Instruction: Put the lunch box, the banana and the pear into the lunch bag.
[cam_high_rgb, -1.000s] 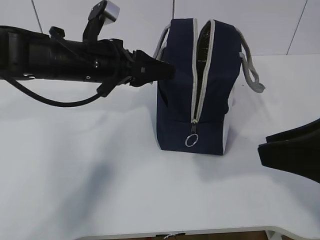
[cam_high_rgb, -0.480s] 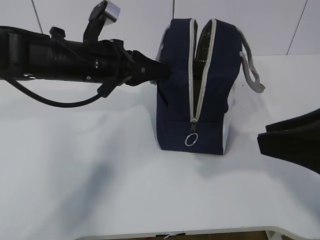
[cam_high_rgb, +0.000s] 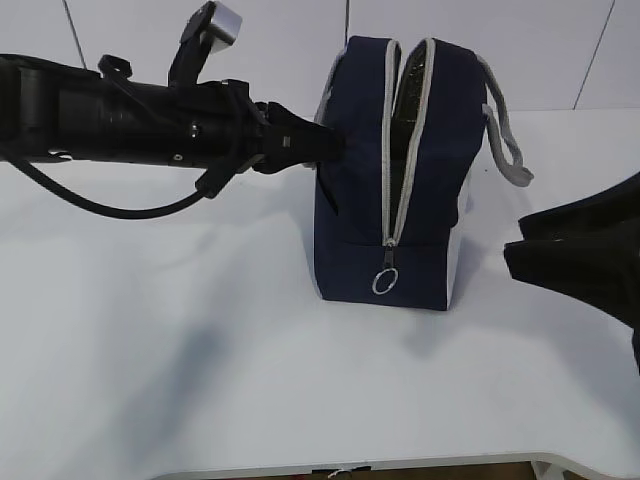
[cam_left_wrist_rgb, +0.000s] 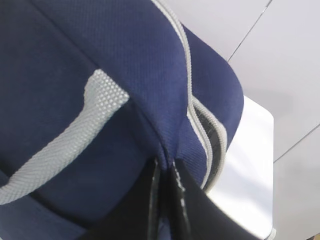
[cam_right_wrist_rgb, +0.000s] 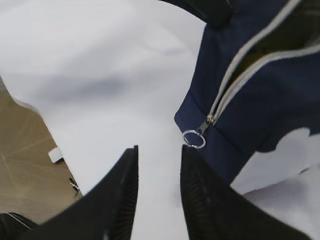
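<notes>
The left gripper (cam_high_rgb: 335, 143) pinches the navy fabric of the lunch bag (cam_high_rgb: 395, 170), apparently steadying its left side, at the table's far middle; the right gripper (cam_right_wrist_rgb: 157, 200) hangs unclenched, empty, near its ring pull (cam_right_wrist_rgb: 194, 139).

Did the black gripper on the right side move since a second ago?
Yes. The black right gripper has risen and crept left toward the navy-blue fabric lunch bag, which stayed put on the white table.
</notes>
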